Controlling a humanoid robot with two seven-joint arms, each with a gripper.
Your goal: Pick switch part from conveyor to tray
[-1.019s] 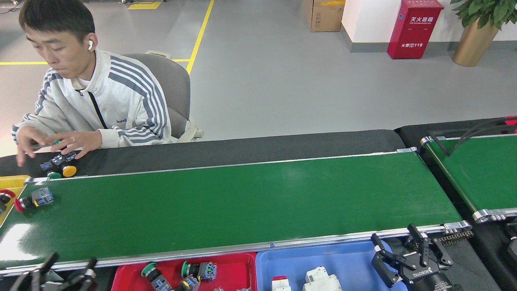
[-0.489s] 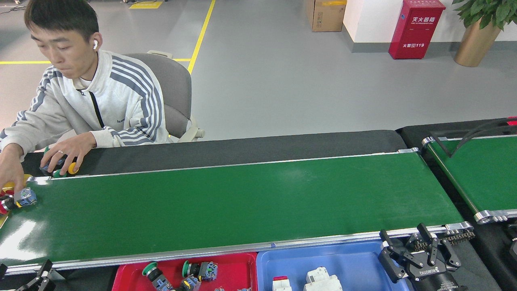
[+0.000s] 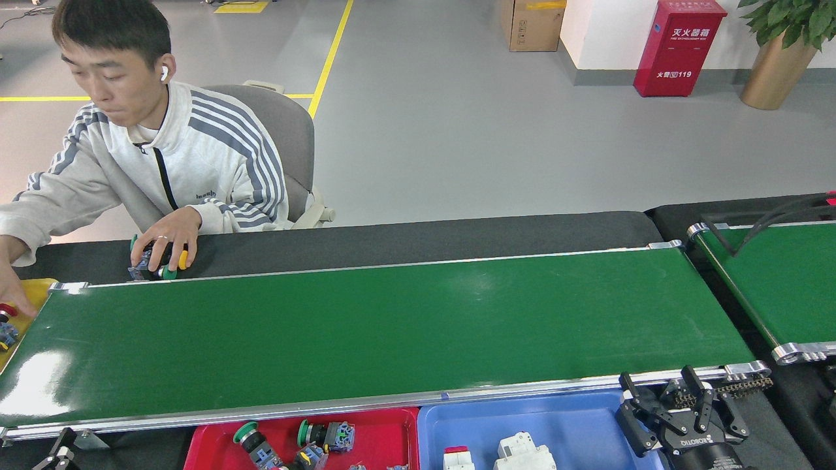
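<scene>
1. Head view shows our belt (image 3: pixel 392 326) bare; no switch part rides on it.
2. Parts sit off the belt: some under the person's hand (image 3: pixel 163 238) on the far ledge, others by the yellow tray (image 3: pixel 29 294) at left.
3. Our right gripper (image 3: pixel 673 408) waits with fingers spread wide beside the blue tray (image 3: pixel 575 424), ready for arrivals.
4. Our left gripper (image 3: pixel 55 457) barely shows; we cannot tell its state.
5. Switches already lie in the red tray (image 3: pixel 392 434).

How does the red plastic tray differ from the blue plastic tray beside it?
The red plastic tray holds push-button switch parts with green caps, while the blue plastic tray holds white blocky parts. The red one sits left, the blue one right, next to the right gripper. Both lie along the conveyor's near rail.
</scene>
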